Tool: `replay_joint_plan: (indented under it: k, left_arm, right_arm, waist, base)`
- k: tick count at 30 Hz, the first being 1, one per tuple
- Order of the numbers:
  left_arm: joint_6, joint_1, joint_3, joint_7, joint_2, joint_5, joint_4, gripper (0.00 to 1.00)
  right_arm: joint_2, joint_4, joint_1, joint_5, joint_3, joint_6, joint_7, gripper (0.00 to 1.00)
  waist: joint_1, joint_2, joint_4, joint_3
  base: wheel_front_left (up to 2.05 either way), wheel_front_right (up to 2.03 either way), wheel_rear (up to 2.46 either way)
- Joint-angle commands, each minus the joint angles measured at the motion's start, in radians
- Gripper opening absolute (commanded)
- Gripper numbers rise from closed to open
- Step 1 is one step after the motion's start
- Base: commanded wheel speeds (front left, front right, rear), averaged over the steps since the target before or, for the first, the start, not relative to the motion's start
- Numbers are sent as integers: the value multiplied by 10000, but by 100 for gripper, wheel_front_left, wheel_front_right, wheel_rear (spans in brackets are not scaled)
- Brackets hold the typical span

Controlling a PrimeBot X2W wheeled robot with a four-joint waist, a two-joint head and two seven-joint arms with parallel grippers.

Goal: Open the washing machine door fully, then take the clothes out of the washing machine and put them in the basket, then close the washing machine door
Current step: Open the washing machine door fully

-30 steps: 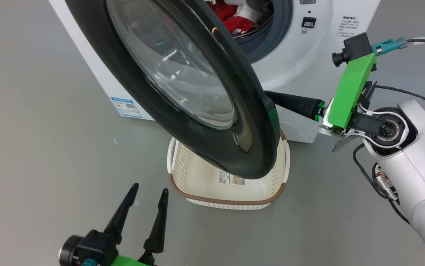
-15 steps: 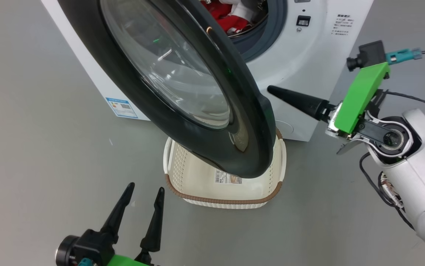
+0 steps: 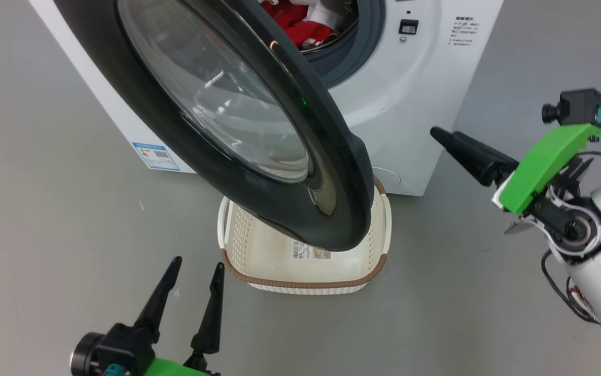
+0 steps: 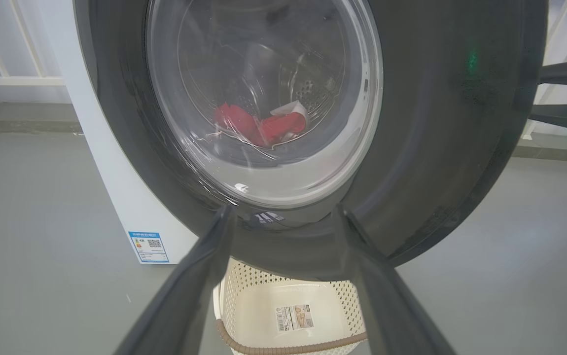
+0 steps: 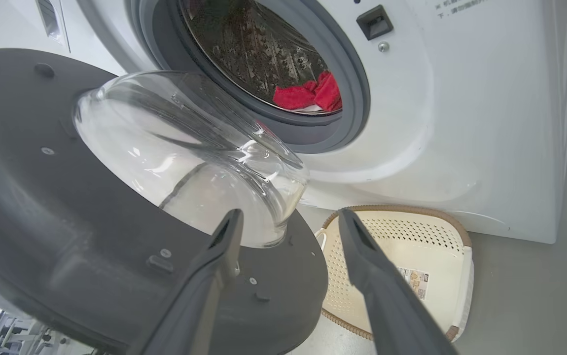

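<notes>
now both jaws wide, empty; door (image 3: 350, 156) ajar above basket (image 3: 300, 284); clothes (image 3: 292, 34) inside drum (image 5: 254, 49)

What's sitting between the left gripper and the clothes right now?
The partly open washing machine door: in the left wrist view the red clothes show through its glass, beyond the left gripper.

1 washing machine (image 3: 420, 104), fitted with 1 round door (image 3: 342, 156) and 1 blue label (image 3: 155, 155). 1 bundle of red clothes (image 3: 295, 23). 1 basket (image 3: 300, 284), bearing 1 sticker (image 3: 310, 250). 2 claws, 1 left claw (image 3: 197, 262) and 1 right claw (image 3: 442, 134), each with 2 dark fingers (image 3: 153, 302).
</notes>
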Motion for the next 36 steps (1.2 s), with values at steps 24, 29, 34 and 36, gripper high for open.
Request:
replay_joint_plan:
  k: [24,29,34,36]
  left_arm:
    - [24,190,535,-120,114,83,-194,100]
    - [58,217,535,-120,114,73,-202,100]
    - [103,248,571,-120,114,78,-242,100]
    - [109,249,575,-120,114,79,-248,100]
  right_arm:
    - [-1261,236,1420,-2157,2812,52,-5298,100]
    - [-1149,499,1475,-2899,2833,52,-5613,100]
    - [-859,305,1911,-4357,1769,52,-5629,100]
    - [-798,254,2043,-4707,1528,52,-5629,100]
  waist:
    - [0,0,-287,-391]
    - [0,0,-284,-416]
    - [0,0,-299,-410]
    - [0,0,-302,-410]
  base:
    - [0,0,0]
    - [0,0,0]
    - [0,0,0]
    - [0,0,0]
